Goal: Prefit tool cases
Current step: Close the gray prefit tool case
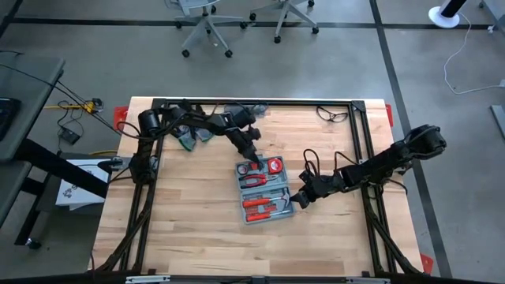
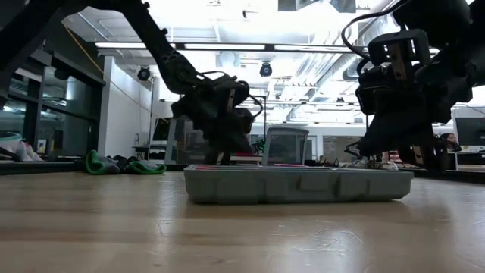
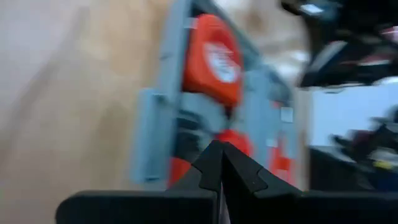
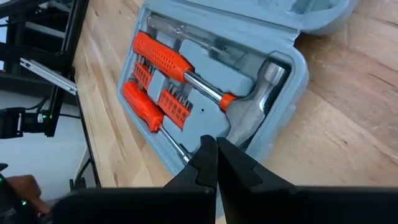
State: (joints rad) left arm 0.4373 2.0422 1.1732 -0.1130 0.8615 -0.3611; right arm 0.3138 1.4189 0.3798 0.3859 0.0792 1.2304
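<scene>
Right now the tool case [image 1: 264, 192] lies open and flat near the middle of the surface [image 1: 189, 237], tools seated in its recesses: tape measure [image 1: 274, 166] and pliers [image 1: 252, 181] in the half toward the left arm, hammer [image 4: 258, 93] and an orange-handled screwdriver [image 4: 163, 56] in the other half.

Risks, as I judge them:
- Left hand [image 1: 253, 163] is down over the tape-measure end of the case. A push off-centre could tip or pop a tool out of its recess instead of seating it, or skid the whole case across the wood, since nothing pins it.
- Right hand [image 1: 301, 197] sits just beside the case's edge nearest the right arm, by the hammer head. If it nudges that edge while the left presses, the case may rotate and both aims go off.
- Both hands work close over one small case, so arm-to-arm contact is possible if either reaches further in.

Pose: left arm reaches from its base diagonally in to the case, wrist angled down, fingers pressed together w/ nothing between them. Right arm stretches low across from the opposite side, fingers also pressed together, tips pointing at the case rim next to the hammer, holding nothing. Whether either tip actually touches the case, can't tell.
</scene>
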